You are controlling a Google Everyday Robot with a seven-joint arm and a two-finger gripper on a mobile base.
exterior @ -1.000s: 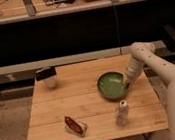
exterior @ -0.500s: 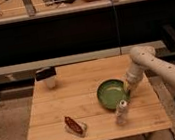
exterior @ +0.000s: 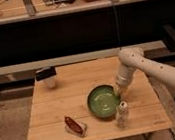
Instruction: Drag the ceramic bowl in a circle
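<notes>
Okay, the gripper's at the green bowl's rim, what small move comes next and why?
Probably sweep the ceramic bowl leftward, curving toward the table's open middle. The gripper sits at its right rim, and a small bottle stands close to the bowl's front right, so arcing away avoids it.

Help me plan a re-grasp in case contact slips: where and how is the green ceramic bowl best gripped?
Probably pinch the ceramic bowl by its right rim, from above. It is wide and shallow, so only the thin rim fits a pinch. The gripper is at that edge; the small bottle crowds the front-right.
</notes>
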